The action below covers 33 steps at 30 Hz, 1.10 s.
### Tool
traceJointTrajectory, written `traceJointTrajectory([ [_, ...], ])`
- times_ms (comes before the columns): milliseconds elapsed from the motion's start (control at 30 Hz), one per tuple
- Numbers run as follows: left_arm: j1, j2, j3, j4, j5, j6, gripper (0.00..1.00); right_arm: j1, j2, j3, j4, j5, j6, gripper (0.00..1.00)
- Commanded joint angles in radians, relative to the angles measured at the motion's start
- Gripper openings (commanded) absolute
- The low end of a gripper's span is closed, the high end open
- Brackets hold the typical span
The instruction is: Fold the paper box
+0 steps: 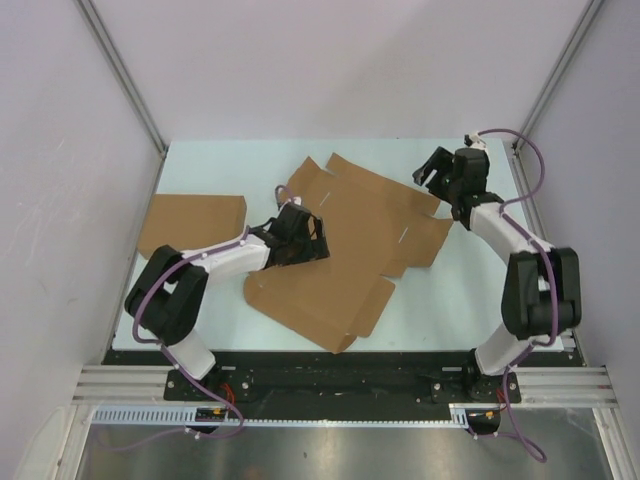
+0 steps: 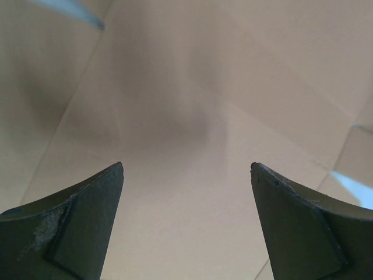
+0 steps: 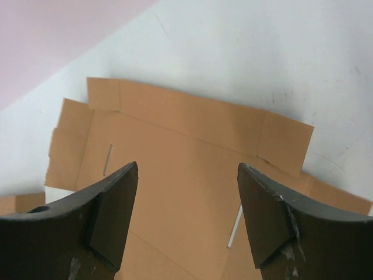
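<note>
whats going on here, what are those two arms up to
Two robot arms are working on a paper box, a die-cut cardboard sheet lying mostly flat and unfolded mid-table. The left claw is open and low over the sheet's left part, gripping nothing. The right claw is open too and hovers by the sheet's far right corner. Another brown cardboard piece lies at the left edge.

Robot lab cell, white table, plain enclosure walls, aluminium framing
</note>
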Motion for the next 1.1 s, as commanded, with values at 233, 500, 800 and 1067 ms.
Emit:
traceJointTrajectory([
  [233,-0.084,0.009,-0.241,0.121,0.089,-0.164,0.92,0.040,0.254,0.347,-0.143,-0.024,-0.344,0.80],
  [500,-0.123,0.098,-0.257,0.187,0.228,-0.296,0.90,0.112,0.366,0.517,-0.240,0.083,-0.347,0.79],
  [800,-0.181,0.020,-0.255,0.086,0.155,-0.322,0.91,0.099,0.386,0.520,-0.218,0.179,-0.305,0.79],
  [1067,-0.179,-0.241,-0.191,-0.044,-0.013,-0.180,0.93,0.152,0.327,0.427,-0.276,0.117,-0.271,0.77],
])
